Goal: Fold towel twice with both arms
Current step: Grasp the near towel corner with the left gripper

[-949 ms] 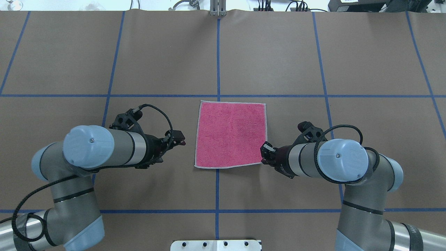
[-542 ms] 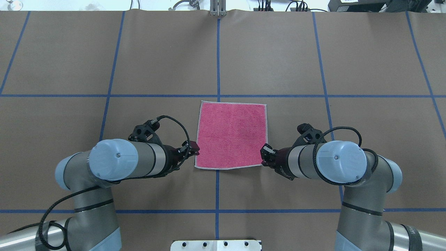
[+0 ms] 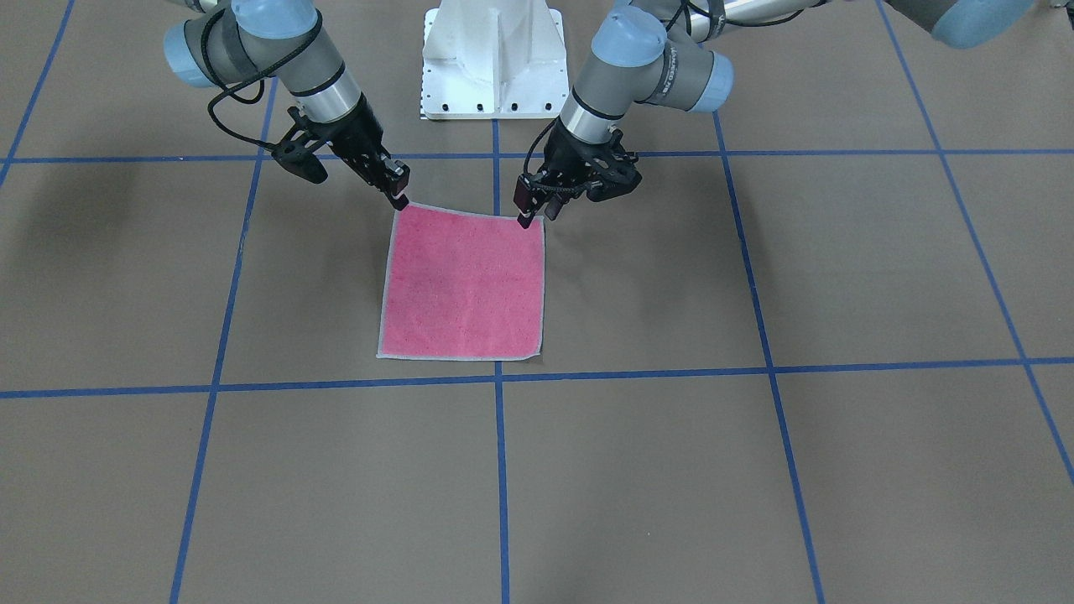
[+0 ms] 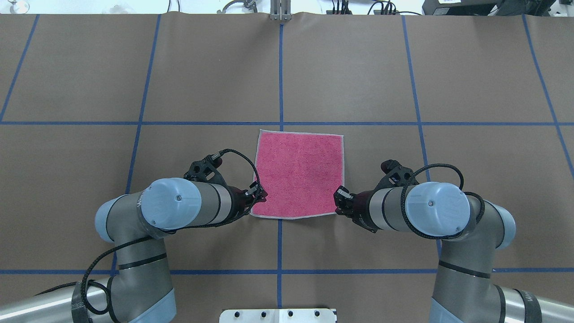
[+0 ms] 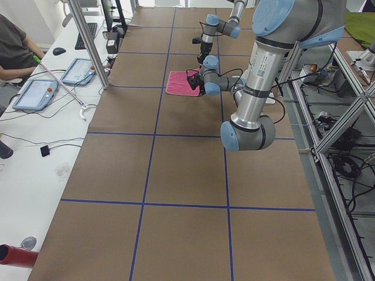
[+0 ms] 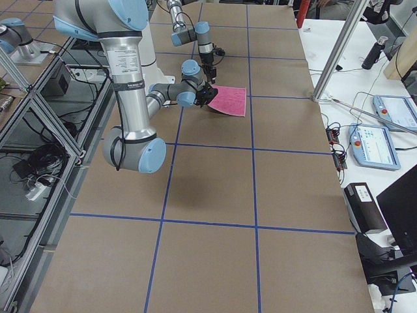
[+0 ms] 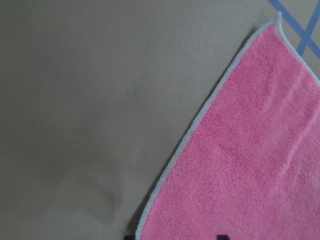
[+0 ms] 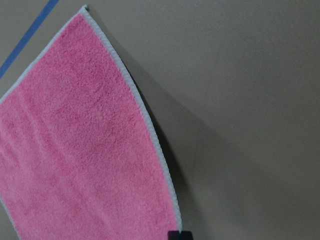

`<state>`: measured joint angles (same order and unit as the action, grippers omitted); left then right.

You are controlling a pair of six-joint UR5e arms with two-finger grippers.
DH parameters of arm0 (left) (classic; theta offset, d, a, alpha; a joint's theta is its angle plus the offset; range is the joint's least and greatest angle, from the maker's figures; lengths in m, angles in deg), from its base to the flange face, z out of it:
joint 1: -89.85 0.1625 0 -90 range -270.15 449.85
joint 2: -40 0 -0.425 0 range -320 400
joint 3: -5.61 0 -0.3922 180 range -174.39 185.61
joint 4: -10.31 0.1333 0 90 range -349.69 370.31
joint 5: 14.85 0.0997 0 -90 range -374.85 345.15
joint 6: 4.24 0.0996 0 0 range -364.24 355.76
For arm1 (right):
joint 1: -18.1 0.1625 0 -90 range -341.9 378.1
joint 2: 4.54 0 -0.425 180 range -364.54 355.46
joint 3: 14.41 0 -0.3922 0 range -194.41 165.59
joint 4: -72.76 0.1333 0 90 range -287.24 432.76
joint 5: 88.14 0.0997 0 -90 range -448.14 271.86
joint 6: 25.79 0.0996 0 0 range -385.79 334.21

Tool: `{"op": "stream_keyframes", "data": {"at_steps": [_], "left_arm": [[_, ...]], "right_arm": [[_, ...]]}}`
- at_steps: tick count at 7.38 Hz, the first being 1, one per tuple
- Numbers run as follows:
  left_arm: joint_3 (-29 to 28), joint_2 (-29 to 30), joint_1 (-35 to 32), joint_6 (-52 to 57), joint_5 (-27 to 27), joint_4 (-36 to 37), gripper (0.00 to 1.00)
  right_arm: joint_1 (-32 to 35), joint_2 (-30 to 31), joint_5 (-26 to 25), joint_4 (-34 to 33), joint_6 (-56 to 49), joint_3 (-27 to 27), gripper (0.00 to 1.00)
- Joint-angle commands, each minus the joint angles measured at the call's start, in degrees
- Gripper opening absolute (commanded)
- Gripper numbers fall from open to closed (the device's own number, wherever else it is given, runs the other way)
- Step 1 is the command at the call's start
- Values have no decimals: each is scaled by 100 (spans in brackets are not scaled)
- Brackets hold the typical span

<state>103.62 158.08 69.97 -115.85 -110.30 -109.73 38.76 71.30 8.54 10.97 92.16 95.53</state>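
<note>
The towel point(image 4: 298, 172) lies pink face up and flat on the brown table, also seen in the front view point(image 3: 466, 285). My left gripper point(image 4: 260, 194) is at its near-left corner, low over the table, jaws open; the left wrist view shows the towel's edge running down to two black fingertips. My right gripper point(image 4: 338, 197) is at the near-right corner and looks shut on it; in the right wrist view the towel's edge point(image 8: 85, 140) is a little raised and casts a shadow. In the front view the left gripper point(image 3: 529, 214) and right gripper point(image 3: 400, 200) flank the edge nearest the robot.
Blue tape lines point(image 4: 280, 67) divide the brown table. The white pedestal base point(image 3: 491, 59) stands behind the towel's near edge. An operators' bench with tablets point(image 5: 35, 93) runs along the far side.
My left arm has swung right and nearer, bringing its gripper from beside the towel's left edge to the near-left corner. My right gripper has barely moved.
</note>
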Motion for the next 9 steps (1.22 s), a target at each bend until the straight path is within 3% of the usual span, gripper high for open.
{"op": "stream_keyframes", "data": {"at_steps": [1,8,9], "left_arm": [[-2,-75,11,-1,0,-2,57],[-63,-75,81,-19,-8,-2,45],[-64,-66,81,-19,-9,-2,37]], "right_arm": [[-1,-7,0,0,0,19,0],[-1,2,0,0,0,28,0],[8,2,0,0,0,36,0]]}}
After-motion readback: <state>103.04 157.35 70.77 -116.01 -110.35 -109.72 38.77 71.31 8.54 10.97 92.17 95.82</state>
